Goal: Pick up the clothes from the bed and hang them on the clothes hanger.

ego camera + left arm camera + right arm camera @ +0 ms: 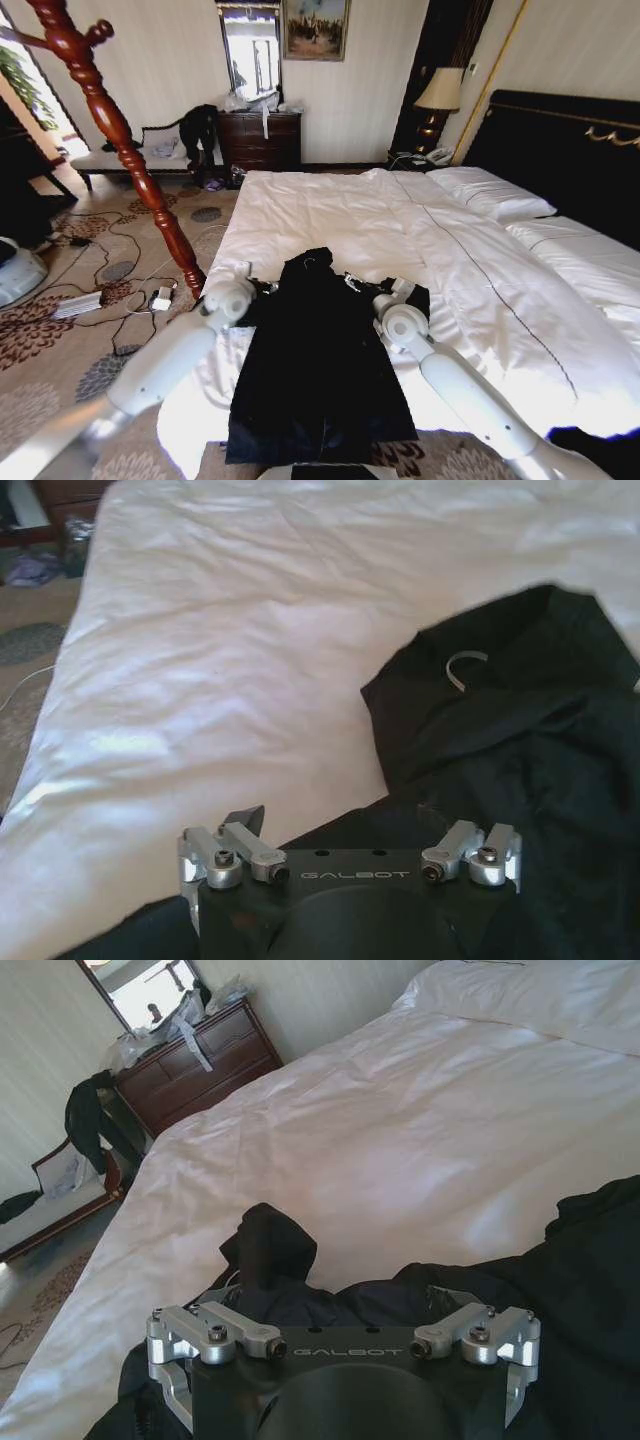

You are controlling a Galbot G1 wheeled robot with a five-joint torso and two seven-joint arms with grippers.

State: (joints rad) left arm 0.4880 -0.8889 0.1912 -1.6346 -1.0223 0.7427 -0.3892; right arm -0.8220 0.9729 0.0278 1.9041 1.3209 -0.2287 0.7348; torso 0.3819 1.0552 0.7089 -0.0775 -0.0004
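The clothes (pixel 320 360), a black matte garment, lie spread flat on the bed (pixel 420 240), their lower hem draped over the bed's near edge and their collar, with a small pale loop inside, pointing toward the middle of the duvet. The left pincer (pixel 350 855) sits at the garment's left shoulder and the right pincer (pixel 345 1335) at its right shoulder, each low over the dark cloth; both are spread, and neither is clamped on fabric. Beyond the collar the white duvet runs on bare and smooth to the pillows (pixel 495 195) by the black headboard (pixel 570 150). Left of the bed a reddish wooden coat stand (pixel 120 140) leans over patterned carpet strewn with cables, and past the bed's far end stands a dark dresser (pixel 260 140).
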